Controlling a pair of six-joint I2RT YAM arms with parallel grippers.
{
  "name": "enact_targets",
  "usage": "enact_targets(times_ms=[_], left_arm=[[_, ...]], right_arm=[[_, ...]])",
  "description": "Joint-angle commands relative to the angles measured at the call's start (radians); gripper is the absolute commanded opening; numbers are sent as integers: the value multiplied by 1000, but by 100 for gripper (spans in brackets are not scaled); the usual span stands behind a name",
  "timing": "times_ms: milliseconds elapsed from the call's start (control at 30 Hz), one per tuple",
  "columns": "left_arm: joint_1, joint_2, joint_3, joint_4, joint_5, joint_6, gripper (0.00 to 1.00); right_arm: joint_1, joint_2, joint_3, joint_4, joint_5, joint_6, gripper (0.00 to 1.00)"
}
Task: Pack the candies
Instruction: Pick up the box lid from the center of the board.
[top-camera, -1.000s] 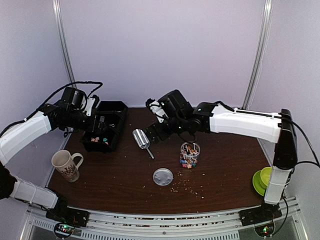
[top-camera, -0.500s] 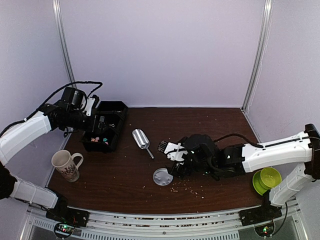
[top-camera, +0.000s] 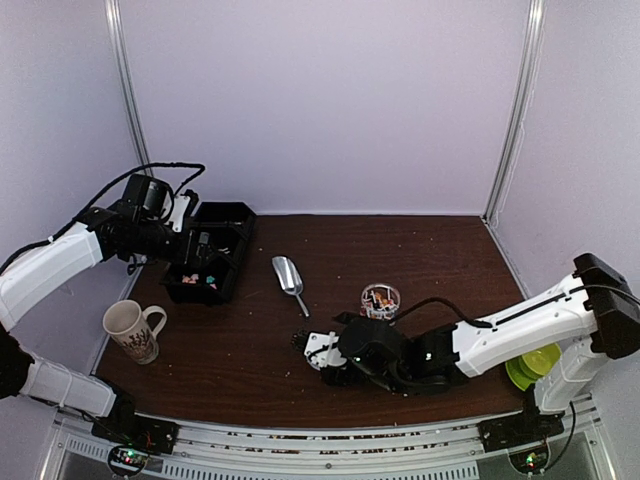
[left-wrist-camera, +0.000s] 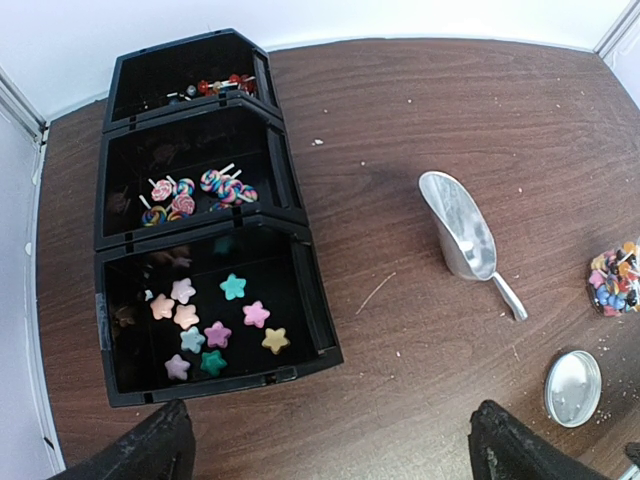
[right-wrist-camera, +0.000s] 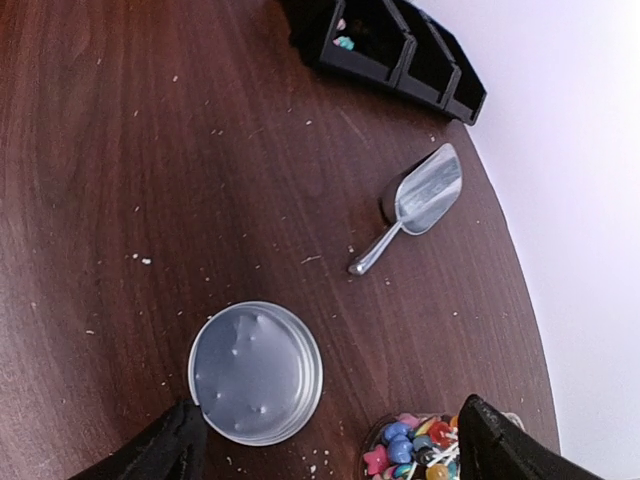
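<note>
Three bin compartments (left-wrist-camera: 200, 232), one scoop (left-wrist-camera: 458, 235), one lid (right-wrist-camera: 255, 372), one jar (top-camera: 380, 299) (candies (left-wrist-camera: 612, 283))

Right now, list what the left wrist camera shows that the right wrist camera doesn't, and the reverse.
Left wrist only: a full look into the black bin, with star candies in its nearest compartment and swirl lollipops in the middle one, plus the left hand, open above the table.
Right wrist only: the right hand, open over the lid.
Both: the bin, the metal scoop, the lid and the candy jar.
</note>
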Motion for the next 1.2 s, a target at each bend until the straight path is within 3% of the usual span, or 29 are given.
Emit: enact_targets(times_ms=[0, 500, 1167], left_arm=[[6, 5, 5, 25, -8, -5, 98], [6, 10, 6, 21, -18, -5, 98], [6, 11, 7, 18, -18, -5, 98]], right_arm=[[31, 106, 84, -39, 80, 33, 84], [44, 250, 162, -113, 33, 78, 66], [36, 374, 189, -129, 97, 142, 56]])
